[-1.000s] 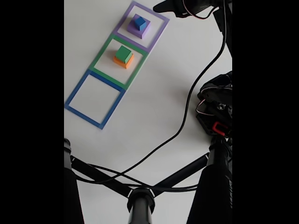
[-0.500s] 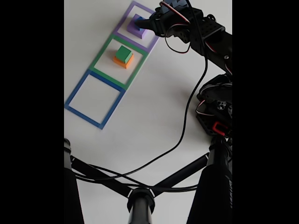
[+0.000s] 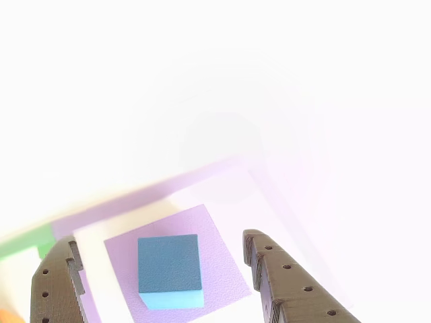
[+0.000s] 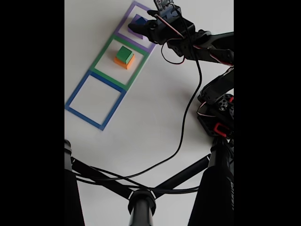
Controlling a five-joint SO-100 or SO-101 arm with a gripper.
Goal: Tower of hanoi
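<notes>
Gripper [image 3: 158, 269] wide open, fingers straddling but not touching the blue cube [image 3: 169, 268] sitting on the purple slab [image 3: 222, 249]; in the fixed view, green cube [image 4: 124, 54] on orange cube [image 4: 123, 62] lies at 7 o'clock from it

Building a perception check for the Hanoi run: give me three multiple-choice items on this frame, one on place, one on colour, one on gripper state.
1. Where does the blue cube sit?
A. On the purple slab
B. Inside the blue outline
C. On the green cube

2. What colour is the block under the green cube?
A. Purple
B. Orange
C. Blue

3. How is the gripper?
A. Shut on the blue cube
B. Open, a finger on each side of the blue cube
C. Shut on nothing

Key:
1 A: the other view shows the cube resting on the slab.
2 B: the orange cube shows beneath the green one in the fixed view.
3 B: gaps show between both fingers and the cube.
</notes>
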